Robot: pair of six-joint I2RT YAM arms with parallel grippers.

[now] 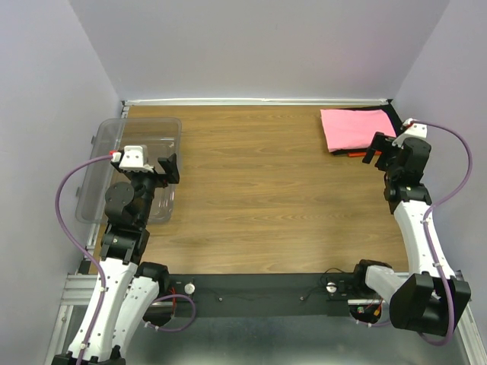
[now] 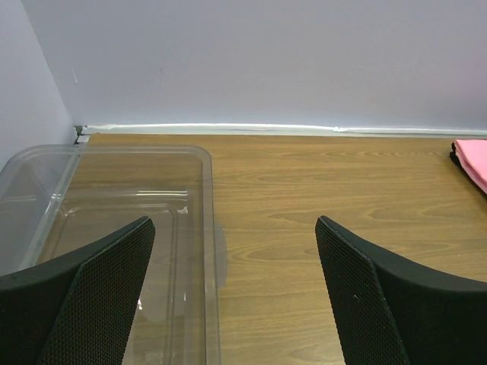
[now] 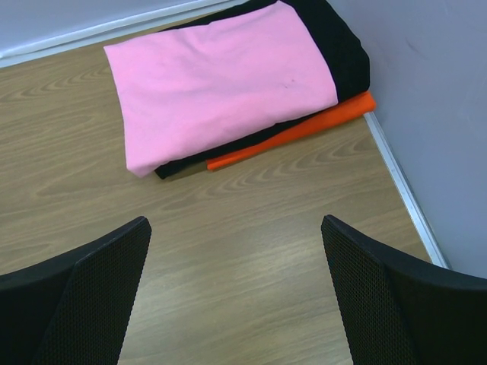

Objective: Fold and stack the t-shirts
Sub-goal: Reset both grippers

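Note:
Three folded t-shirts lie stacked in the table's far right corner. The pink t-shirt (image 3: pixel 221 84) (image 1: pixel 354 128) is on top, the black t-shirt (image 3: pixel 346 53) under it, and the orange-red t-shirt (image 3: pixel 304 131) at the bottom, showing only as a strip. My right gripper (image 3: pixel 236 228) (image 1: pixel 384 148) hangs open just in front of the stack, nothing between its fingers. My left gripper (image 2: pixel 232 228) (image 1: pixel 169 169) is open over the right rim of the clear tub, far from the shirts. The pink t-shirt's edge (image 2: pixel 473 160) shows at the right of the left wrist view.
A clear plastic tub (image 1: pixel 114 144) (image 2: pixel 46 182) stands at the table's left edge, nothing visible inside it. Lavender walls (image 1: pixel 251 46) close in the back and both sides. A black rail (image 1: pixel 259 293) with cables runs along the near edge between the arm bases.

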